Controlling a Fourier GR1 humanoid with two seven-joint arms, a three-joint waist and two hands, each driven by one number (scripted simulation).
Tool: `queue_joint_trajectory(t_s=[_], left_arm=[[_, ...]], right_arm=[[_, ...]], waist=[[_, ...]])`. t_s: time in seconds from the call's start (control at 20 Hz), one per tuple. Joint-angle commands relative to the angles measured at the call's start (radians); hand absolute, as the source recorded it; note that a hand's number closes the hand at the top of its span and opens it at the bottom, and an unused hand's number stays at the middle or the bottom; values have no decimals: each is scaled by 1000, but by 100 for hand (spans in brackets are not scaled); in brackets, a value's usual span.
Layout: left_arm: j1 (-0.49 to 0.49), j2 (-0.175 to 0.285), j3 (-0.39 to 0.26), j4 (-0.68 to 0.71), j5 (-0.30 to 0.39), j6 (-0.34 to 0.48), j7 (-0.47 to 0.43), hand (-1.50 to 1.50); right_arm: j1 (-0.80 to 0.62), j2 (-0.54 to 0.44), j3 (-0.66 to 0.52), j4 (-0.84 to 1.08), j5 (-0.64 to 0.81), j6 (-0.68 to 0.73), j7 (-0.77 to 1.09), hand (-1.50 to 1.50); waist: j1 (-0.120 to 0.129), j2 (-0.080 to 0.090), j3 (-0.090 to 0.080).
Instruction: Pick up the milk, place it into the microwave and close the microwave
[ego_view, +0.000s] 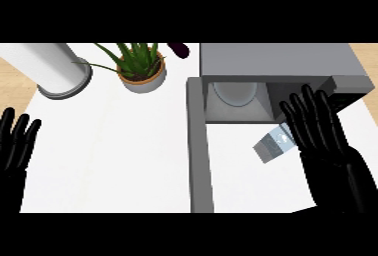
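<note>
The milk (273, 145) is a small grey-white carton lying tilted on the white counter (111, 150), just in front of the microwave's opening. The grey microwave (280, 62) stands at the back right. Its door (199, 150) is swung open and reaches toward me as a long grey strip. A round plate (236, 92) shows inside the cavity. My right hand (321, 137) hovers over the carton's right side with fingers straight and open, pointing at the microwave's front. My left hand (16, 142) rests open at the left edge, fingers up.
A white cylinder on a grey base (53, 70) stands at the back left. Beside it is a potted plant (142, 70) with a dark purple object (178, 49) behind it. The open door splits the counter into left and right parts.
</note>
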Motion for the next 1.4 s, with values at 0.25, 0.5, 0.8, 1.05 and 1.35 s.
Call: queue_joint_trajectory(t_s=[0.25,0.5,0.8,1.05,1.35], left_arm=[[107,-21,5,-97,20,-38,9,-150],[199,-58,-8,-116,1,-68,-28,-150],[207,-62,7,-164,1,-88,-10,-150],[358,-87,22,-152,18,-176,-128,-150],[327,-89,1,-60,-21,-179,-222,-150]], right_arm=[[-10,8,11,48,183,-134,-30,-150],[75,8,-14,106,217,-153,-163,-150],[-14,0,-99,269,209,-160,-232,-150],[25,8,-70,383,204,-202,-354,-150],[-45,-35,-184,507,210,-173,-388,-150]], waist=[[1,0,0],[0,0,0],[1,1,1],[5,1,0],[4,1,0]])
